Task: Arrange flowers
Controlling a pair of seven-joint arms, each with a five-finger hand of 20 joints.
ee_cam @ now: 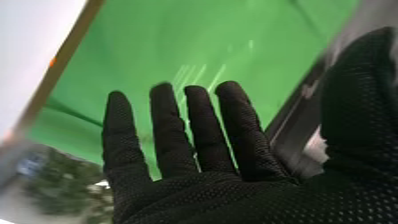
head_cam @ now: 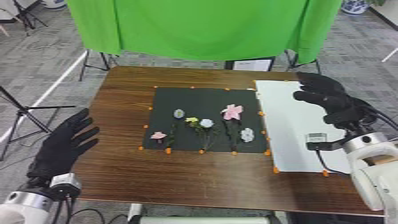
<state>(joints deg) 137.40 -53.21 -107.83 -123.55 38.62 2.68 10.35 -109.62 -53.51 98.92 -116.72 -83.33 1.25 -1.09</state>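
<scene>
On a black mat [head_cam: 218, 96] at the table's [head_cam: 133, 172] middle, a large pink flower [head_cam: 233, 111] is lying right of a white flower [head_cam: 206, 123], a small pink blossom [head_cam: 158, 135] at near left. The right hand [head_cam: 330, 99] is hovering, fingers straight and spread, above a white sheet [head_cam: 293, 145]; the left hand [head_cam: 56, 151], also wide, is hanging by the left edge.

This looks like a robotics lab: a green cloth backdrop [head_cam: 204, 30] hangs at twelve o'clock beyond the wooden desk [head_cam: 115, 175], a black tripod [head_cam: 49, 107] stands at nine on grey carpet [head_cam: 49, 60], and a white robot arm [head_cam: 369, 172] enters at four.
</scene>
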